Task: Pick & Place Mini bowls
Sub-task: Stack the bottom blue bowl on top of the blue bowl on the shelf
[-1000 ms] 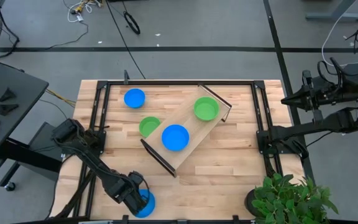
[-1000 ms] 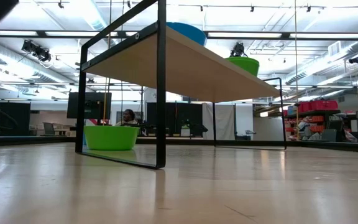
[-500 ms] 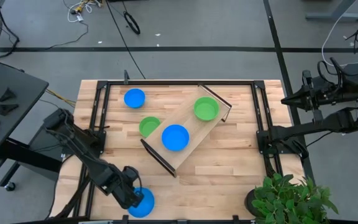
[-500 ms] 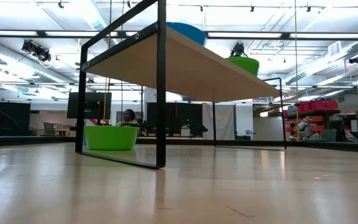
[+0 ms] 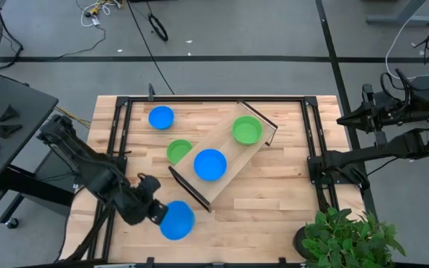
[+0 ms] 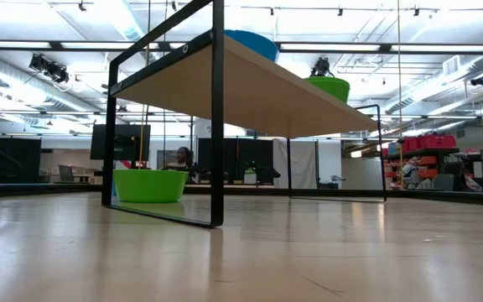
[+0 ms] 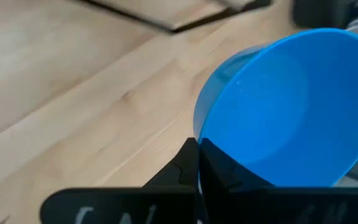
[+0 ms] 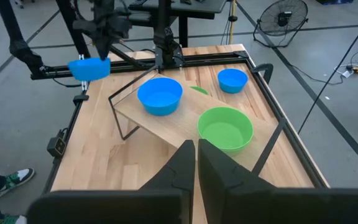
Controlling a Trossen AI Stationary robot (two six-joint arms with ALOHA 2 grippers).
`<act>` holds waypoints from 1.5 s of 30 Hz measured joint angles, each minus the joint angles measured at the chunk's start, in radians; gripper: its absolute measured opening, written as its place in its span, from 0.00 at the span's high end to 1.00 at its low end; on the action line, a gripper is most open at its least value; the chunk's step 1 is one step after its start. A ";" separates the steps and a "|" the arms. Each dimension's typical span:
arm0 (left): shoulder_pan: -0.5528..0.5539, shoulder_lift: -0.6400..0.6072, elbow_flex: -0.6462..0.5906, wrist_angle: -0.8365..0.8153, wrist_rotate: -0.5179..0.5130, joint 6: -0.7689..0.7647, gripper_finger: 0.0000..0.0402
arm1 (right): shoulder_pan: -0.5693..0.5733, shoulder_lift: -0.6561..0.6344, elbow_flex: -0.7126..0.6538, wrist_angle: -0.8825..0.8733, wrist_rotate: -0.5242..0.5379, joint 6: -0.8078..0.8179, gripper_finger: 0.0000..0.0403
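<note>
My left gripper (image 5: 156,211) is shut on a blue mini bowl (image 5: 176,220) above the table's near left part; the right wrist view shows that bowl (image 8: 89,67) in the air. A second blue bowl (image 5: 210,164) and a green bowl (image 5: 246,130) sit on the raised wooden tray (image 5: 226,149). Another green bowl (image 5: 176,152) rests on the table, partly under the tray's left edge. A third blue bowl (image 5: 161,117) sits at the far left. My right gripper (image 8: 196,149) is shut, empty, off the table's right side. My left gripper pinches the blue bowl's rim (image 7: 199,138) between its two fingers, on the side of the bowl nearest the arm. The fingers slant down from the table's left. The bowl is lifted clear of the table and tilted, its hollow turned toward the wrist.
The tray stands slantwise on black frame legs (image 5: 188,187) in the table's middle. A black rail frame (image 5: 118,134) runs round the tabletop. A potted plant (image 5: 345,237) stands at the near right corner. Bare wood lies on the tray between the two bowls.
My left gripper has risen from the table's near edge and gone toward the far side, tipping less steeply downward. The blue bowl has come up with it, lifted clear of the table, and is now tilted.
</note>
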 joint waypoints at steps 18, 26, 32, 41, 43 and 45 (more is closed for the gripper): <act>0.247 -0.058 0.181 0.017 0.004 0.296 1.00 | 0.000 0.000 0.000 0.000 0.000 0.000 0.94; 0.363 -0.024 0.281 -0.022 0.028 0.389 1.00 | 0.000 0.000 0.000 0.000 0.000 0.000 0.94; 0.451 0.020 0.352 -0.030 0.080 0.455 1.00 | 0.000 0.000 0.000 0.000 0.000 0.000 0.94; 0.590 0.083 0.412 -0.078 0.246 0.548 1.00 | 0.000 0.000 0.000 0.000 0.000 0.000 0.94; 0.621 0.091 0.413 -0.078 0.295 0.579 1.00 | 0.000 0.000 0.000 0.000 0.000 0.000 0.94; 0.650 0.098 0.413 -0.089 0.335 0.613 1.00 | 0.000 0.000 0.000 0.000 0.000 0.000 0.94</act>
